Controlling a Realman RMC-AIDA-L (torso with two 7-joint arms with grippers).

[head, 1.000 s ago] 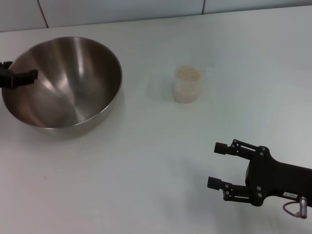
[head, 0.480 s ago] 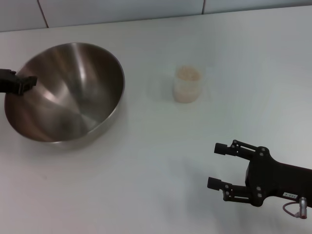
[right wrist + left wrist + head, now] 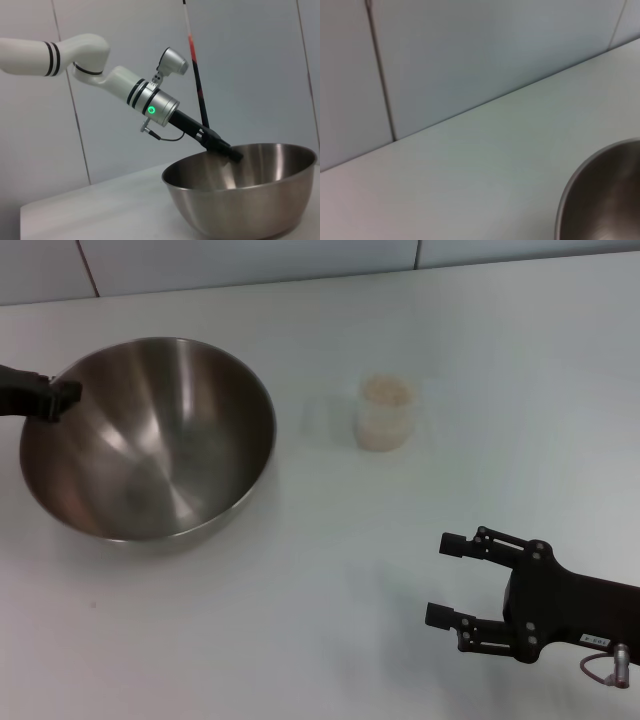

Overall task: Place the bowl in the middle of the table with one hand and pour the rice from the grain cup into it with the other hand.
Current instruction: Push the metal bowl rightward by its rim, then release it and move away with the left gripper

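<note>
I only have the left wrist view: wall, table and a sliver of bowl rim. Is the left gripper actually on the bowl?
Observer: Yes. In the right wrist view the left gripper sits at the rim of the bowl, which stands on the table.
Operator: Where's the cup?
Observer: The cup stands upright, apart from the bowl on its right side, untouched.
Operator: Any rice in it?
Observer: Yes, the rice fills it nearly to the brim; the bowl is empty.
Operator: And the right gripper?
Observer: The right gripper is open, low over the near right of the table, well short of the cup.
</note>
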